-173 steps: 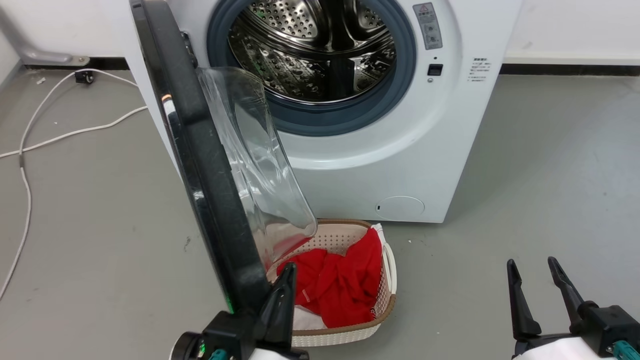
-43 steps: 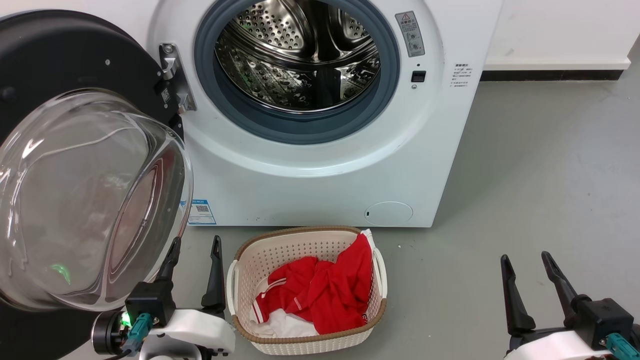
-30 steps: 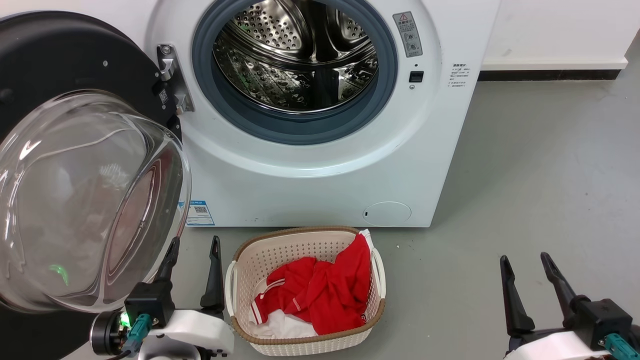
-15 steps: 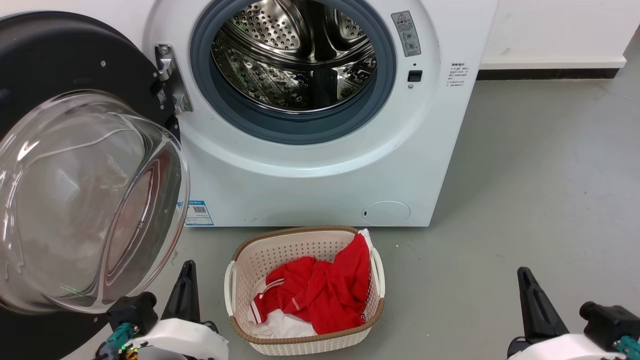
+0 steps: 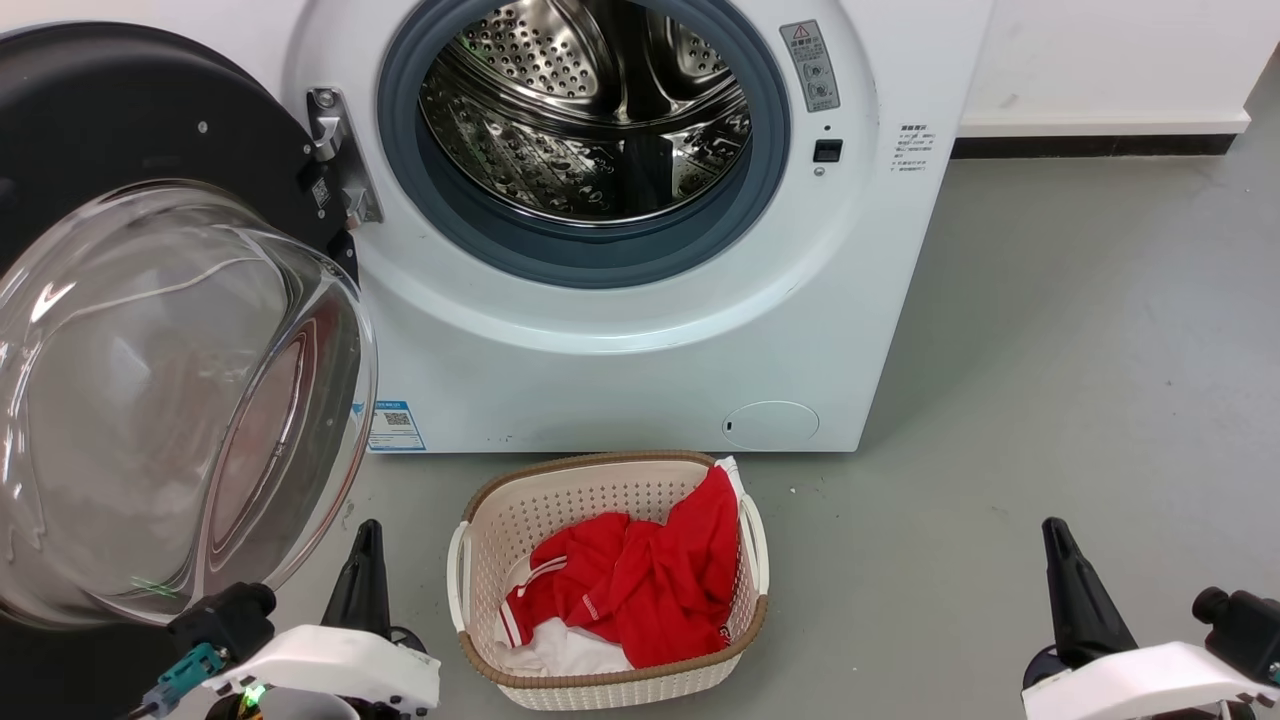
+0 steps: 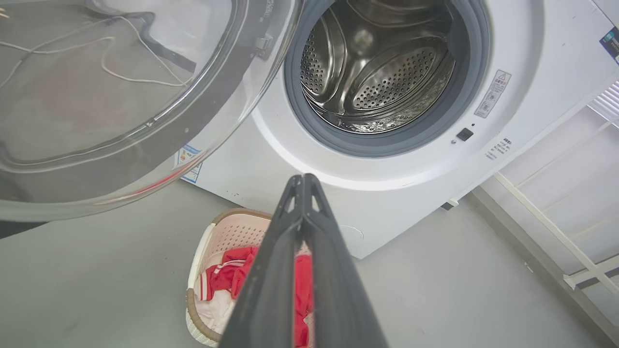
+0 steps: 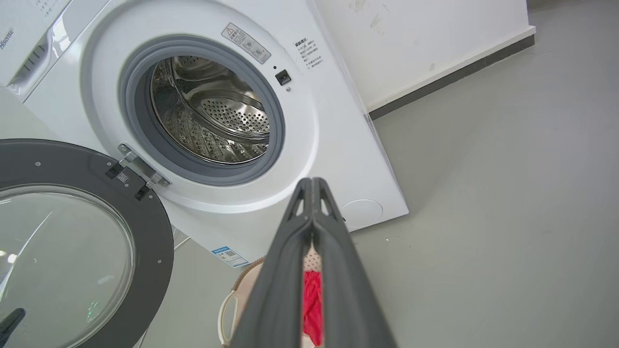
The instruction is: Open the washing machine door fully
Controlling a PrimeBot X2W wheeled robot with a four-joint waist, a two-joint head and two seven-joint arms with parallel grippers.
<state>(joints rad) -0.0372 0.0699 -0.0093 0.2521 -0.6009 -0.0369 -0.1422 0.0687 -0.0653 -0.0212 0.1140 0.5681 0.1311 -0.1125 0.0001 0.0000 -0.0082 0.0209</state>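
Note:
The washing machine (image 5: 620,350) stands in front of me, its steel drum exposed. The washing machine door (image 5: 110,120), a black ring around a bulging glass bowl (image 5: 170,400), is swung wide open to the left on its hinge (image 5: 335,150). My left gripper (image 5: 367,535) sits low on the floor side, just right of the bowl and apart from it, between door and basket. In the left wrist view the left gripper (image 6: 302,180) is shut on nothing, with the door (image 6: 121,96) up left. My right gripper (image 5: 1052,530) is at the lower right, far from the machine; the right gripper (image 7: 313,182) is shut and empty.
A beige laundry basket (image 5: 600,465) holding a red garment (image 5: 640,590) stands on the grey floor before the machine, between my arms. A white cable (image 6: 121,72) shows through the door glass. A white frame (image 6: 556,227) stands right of the machine. Open floor lies to the right.
The door swung from edge-on, with my left gripper at its rim, to wide open left. Within the last second both grippers shut.

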